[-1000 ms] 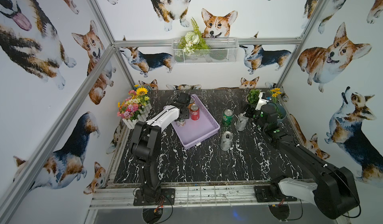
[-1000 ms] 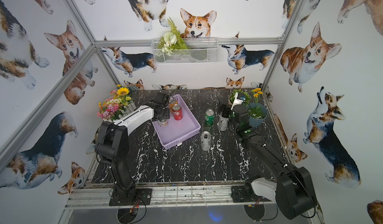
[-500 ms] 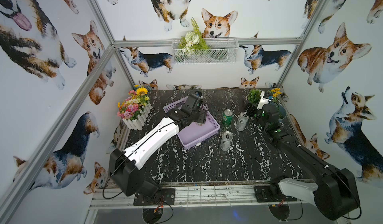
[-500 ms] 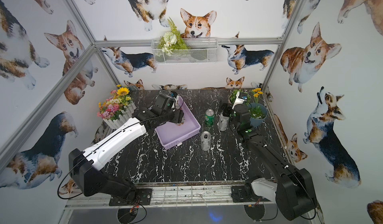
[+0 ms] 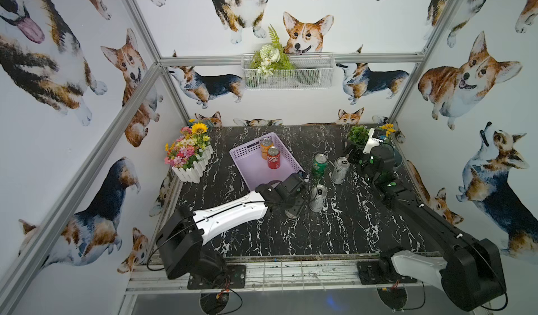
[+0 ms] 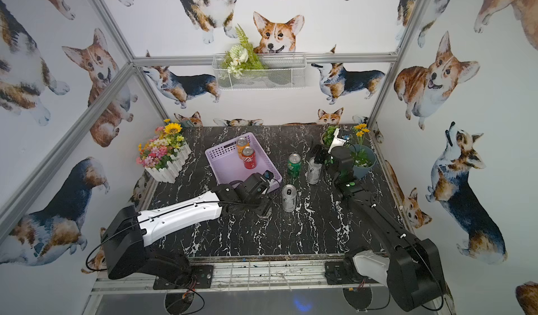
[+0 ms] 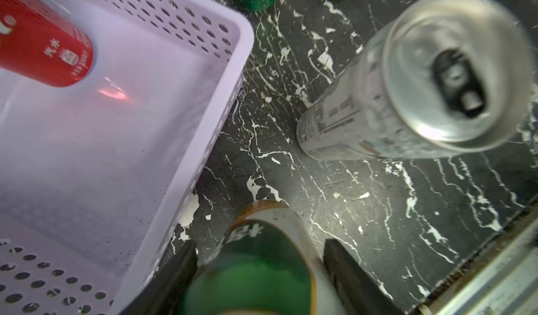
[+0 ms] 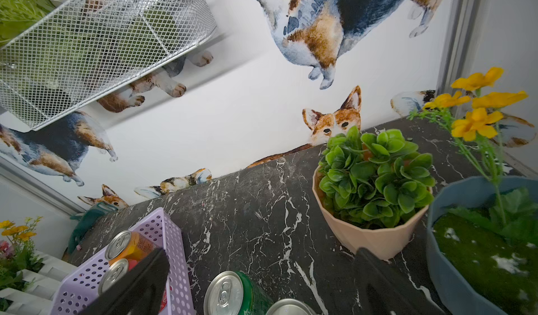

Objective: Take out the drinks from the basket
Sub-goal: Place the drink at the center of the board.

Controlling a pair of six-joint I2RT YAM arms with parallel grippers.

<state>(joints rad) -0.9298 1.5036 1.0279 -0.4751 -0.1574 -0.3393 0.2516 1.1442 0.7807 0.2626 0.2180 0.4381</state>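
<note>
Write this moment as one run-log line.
left gripper: shut on green can | right gripper: open | basket: orange can, red can inside

Bare tabletop [image 5: 334, 235] toward the front; silver can [image 5: 318, 198] and basket [image 5: 247, 150] corner (near each other) behind.

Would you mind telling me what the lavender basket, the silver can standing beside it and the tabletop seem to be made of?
Lavender basket: moulded plastic by the look, smooth and semi-matt, with rows of round holes.
Silver can: thin metal, probably aluminium, with a shiny lid and a drinking opening.
Tabletop: black with white veins, like marble. Flaked white patches hint at a printed film.
</note>
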